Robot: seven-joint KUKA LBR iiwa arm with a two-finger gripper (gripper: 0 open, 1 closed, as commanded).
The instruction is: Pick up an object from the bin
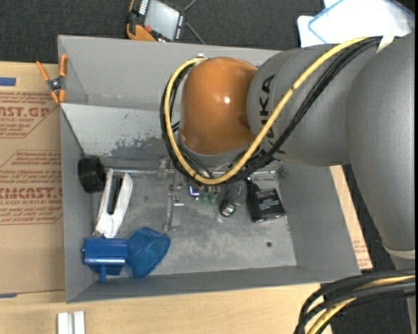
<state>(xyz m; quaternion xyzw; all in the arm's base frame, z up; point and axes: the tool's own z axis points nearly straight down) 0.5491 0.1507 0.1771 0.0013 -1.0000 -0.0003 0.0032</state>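
My gripper (189,186) shows just below the arm's orange cover, low over the middle of the bin floor. A small metal cylinder (228,205) lies right beside it, and a black box-shaped thing (265,202) lies a little further right. To the left, a white and black oblong tool (115,203) lies lengthwise on the floor, apart from the gripper. Nothing can be seen held in the gripper.
A black round knob-like thing (90,174) sits by the left wall. A blue plastic thing with a scoop-shaped end (129,252) lies in the front left corner. The arm and its orange cover hide the back right of the bin.
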